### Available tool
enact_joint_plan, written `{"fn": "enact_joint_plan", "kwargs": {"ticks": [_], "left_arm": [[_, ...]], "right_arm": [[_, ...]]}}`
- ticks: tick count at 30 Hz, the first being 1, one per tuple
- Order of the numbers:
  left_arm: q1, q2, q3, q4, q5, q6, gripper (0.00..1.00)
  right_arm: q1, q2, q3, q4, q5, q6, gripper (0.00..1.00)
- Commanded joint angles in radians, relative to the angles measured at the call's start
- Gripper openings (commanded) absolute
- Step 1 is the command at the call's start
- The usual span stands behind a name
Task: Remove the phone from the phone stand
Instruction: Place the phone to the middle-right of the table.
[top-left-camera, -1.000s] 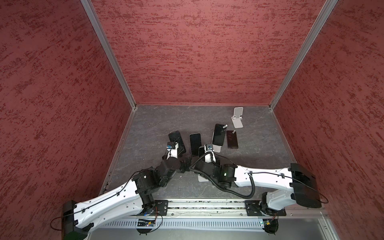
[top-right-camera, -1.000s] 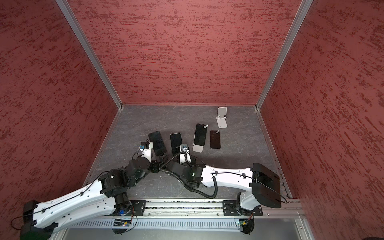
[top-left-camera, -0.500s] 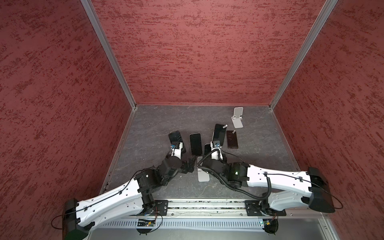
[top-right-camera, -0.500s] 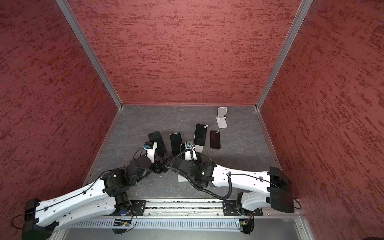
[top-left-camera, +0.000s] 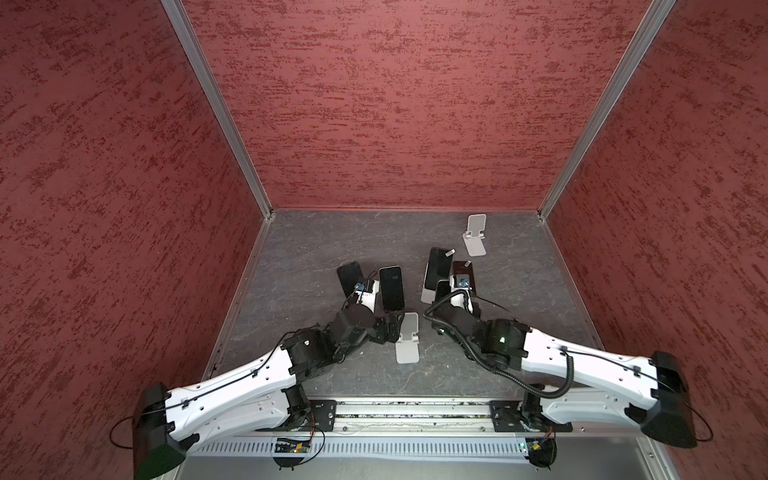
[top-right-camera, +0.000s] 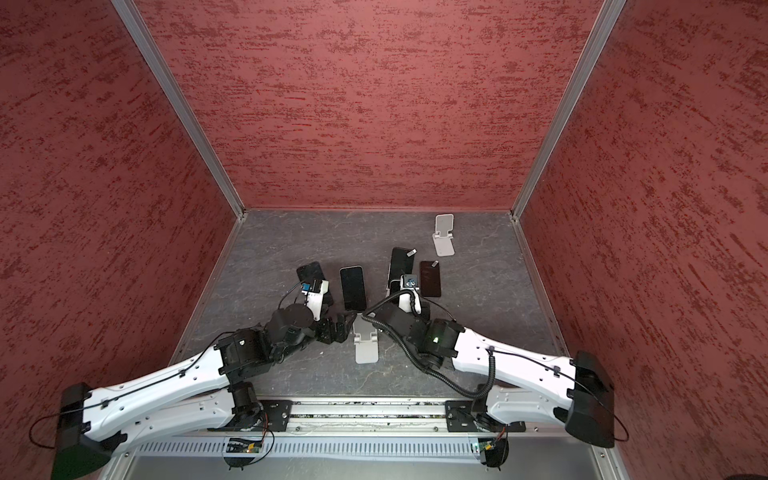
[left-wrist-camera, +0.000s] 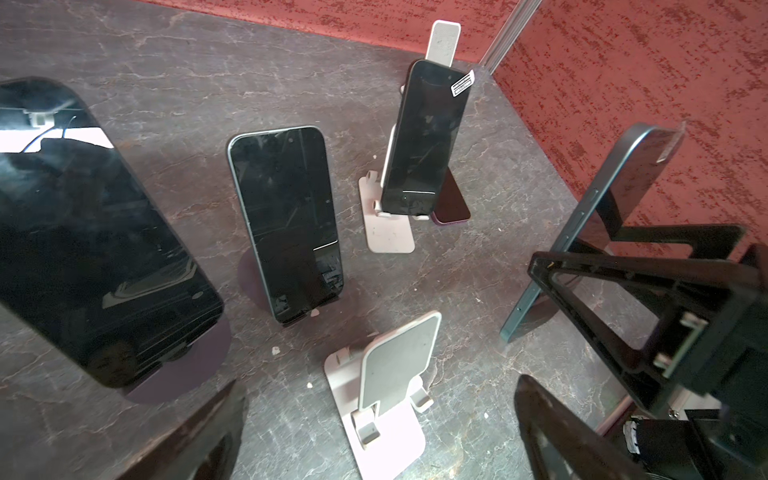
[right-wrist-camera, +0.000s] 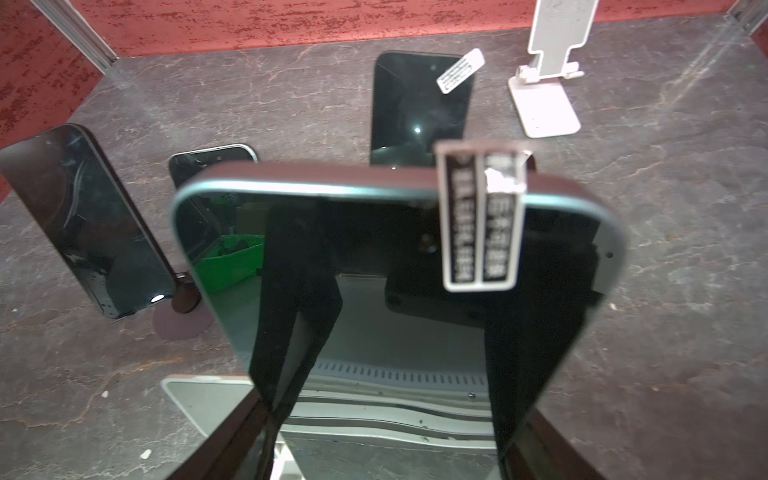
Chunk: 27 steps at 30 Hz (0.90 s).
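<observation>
between the right jaws sits the phone, gripped; left jaws gape empty.

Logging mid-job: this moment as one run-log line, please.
right gripper: shut on teal-edged phone | empty white stand: phone off it | left gripper: open, beside stand
</observation>
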Motion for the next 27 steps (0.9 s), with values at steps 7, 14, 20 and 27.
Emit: {"fn": "enact_joint_plan", "kwargs": {"ticks": [7, 14, 20, 27], "left_arm": [[-0.007, 0.024, 0.037, 0.068, 0.105, 0.034, 0.99], [-0.007, 0.041, 0.042, 0.099, 0.152, 0.046, 0.99], [-0.008, 0.044, 0.031, 0.122, 0.136, 0.045, 0.99], [-0.006, 0.054, 0.042, 0.130, 0.125, 0.062, 0.99]], "right_arm": [[-0.110, -0.118, -0.039, -0.054, -0.052, -0.060, 0.64], [-0.211, -0.122, -0.034, -0.078, -0.124, -0.132, 0.65], [-0.292, -0.097, -0.036, -0.059, -0.176, -0.197, 0.65], [-0.411, -0.054, -0.047, 0.005, -0.234, -0.288, 0.65]]}}
